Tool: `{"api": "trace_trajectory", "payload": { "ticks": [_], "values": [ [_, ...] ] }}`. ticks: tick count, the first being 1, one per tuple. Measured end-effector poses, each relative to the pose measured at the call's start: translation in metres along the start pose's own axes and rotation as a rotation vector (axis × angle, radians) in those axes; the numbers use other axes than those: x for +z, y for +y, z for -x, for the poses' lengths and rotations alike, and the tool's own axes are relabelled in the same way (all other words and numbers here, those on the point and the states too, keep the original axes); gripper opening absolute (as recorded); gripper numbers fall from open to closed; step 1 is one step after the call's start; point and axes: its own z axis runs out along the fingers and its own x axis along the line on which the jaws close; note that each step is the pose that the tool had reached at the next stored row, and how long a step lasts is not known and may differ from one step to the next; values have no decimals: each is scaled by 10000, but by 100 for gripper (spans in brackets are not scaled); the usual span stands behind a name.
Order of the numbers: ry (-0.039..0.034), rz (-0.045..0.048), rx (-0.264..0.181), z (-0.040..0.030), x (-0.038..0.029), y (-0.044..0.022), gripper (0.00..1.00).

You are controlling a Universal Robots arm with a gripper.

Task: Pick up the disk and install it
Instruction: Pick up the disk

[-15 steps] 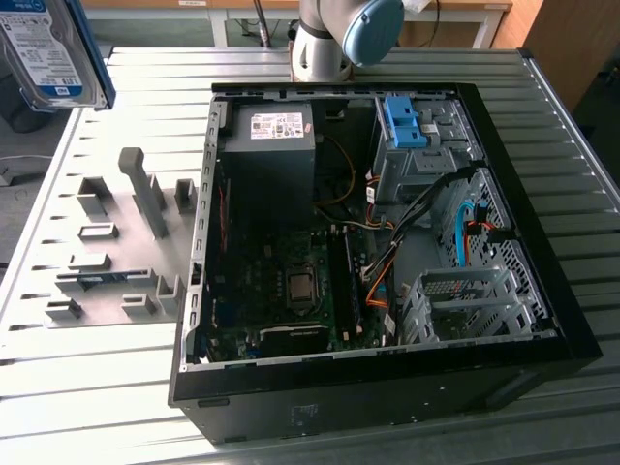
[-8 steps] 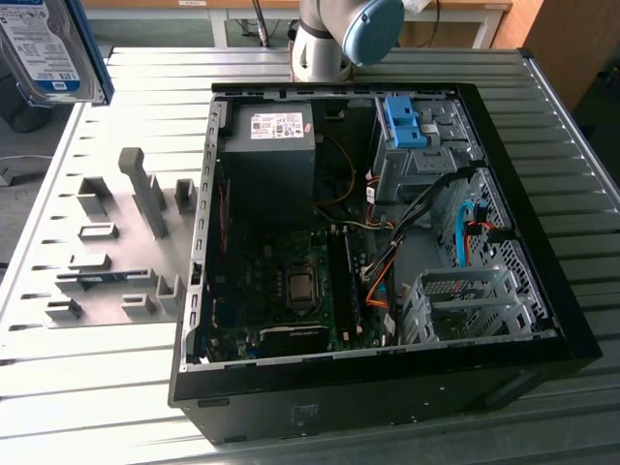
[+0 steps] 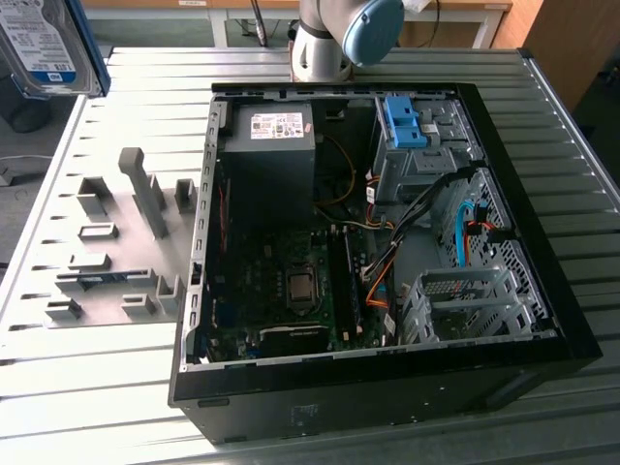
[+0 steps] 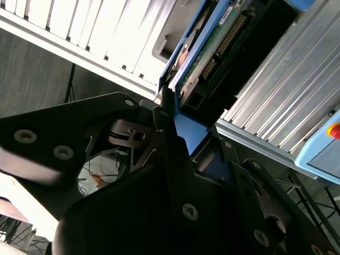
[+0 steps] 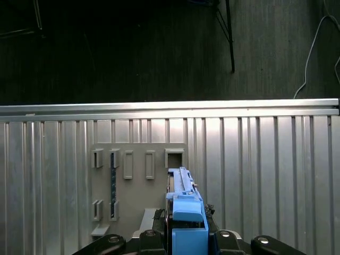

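While the gripper (image 4: pixel 187 139) pinches the disk (image 3: pixel 39 44) at its blue rail (image 5: pixel 185 210), the white-and-blue label (image 3: pixel 37 34) shows, print unreadable. Open computer case (image 3: pixel 387 407) lies well apart.

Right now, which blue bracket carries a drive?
The one in the gripper: its blue rails flank the disk. The bracket in the computer case is bare.

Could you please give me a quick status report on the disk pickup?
Gripper shut on the disk, by its blue rails. Disk held in air above the grey fixture plate. Open computer case stands apart; nothing blocking seen.
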Motion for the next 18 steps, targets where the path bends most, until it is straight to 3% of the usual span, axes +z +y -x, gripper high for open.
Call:
{"api": "trace_trajectory", "payload": {
  "ticks": [18],
  "values": [
    [1, 1, 0, 0, -153, 0, 36]
  ]
}}
